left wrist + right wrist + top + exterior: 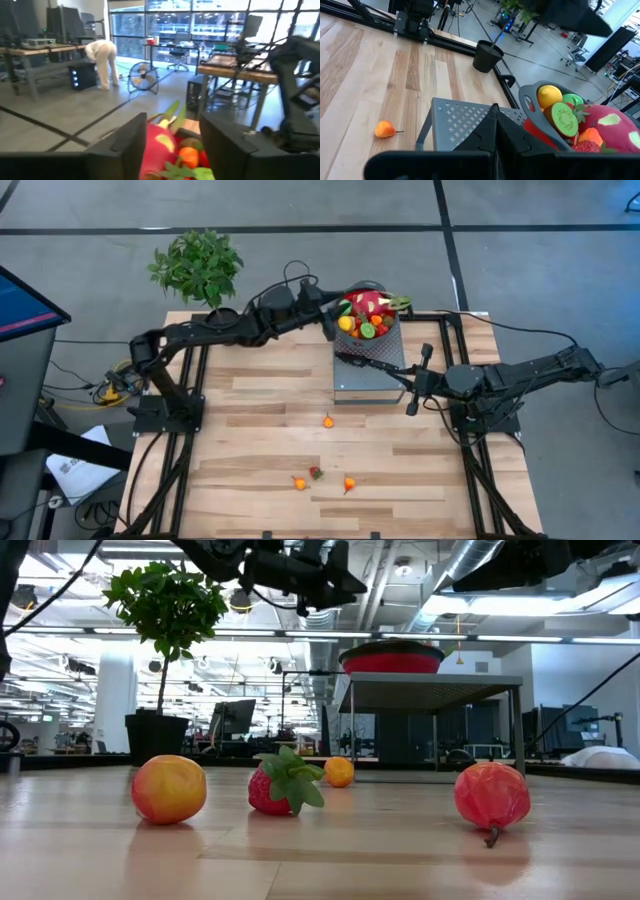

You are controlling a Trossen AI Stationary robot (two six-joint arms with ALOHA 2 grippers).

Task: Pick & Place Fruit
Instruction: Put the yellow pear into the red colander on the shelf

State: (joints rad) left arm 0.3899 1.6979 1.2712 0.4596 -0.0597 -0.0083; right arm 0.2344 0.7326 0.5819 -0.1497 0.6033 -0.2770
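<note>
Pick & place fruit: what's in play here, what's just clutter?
In play:
- dragon fruit, at the left end effector
- other fruits in the red bowl
- four loose fruits on the table, e.g. strawberry

Clutter:
- grey stand
- potted plant

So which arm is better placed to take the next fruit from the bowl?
The left. Its gripper is at the bowl, fingers just short of the dragon fruit; the shut right gripper waits over the stand.
</note>
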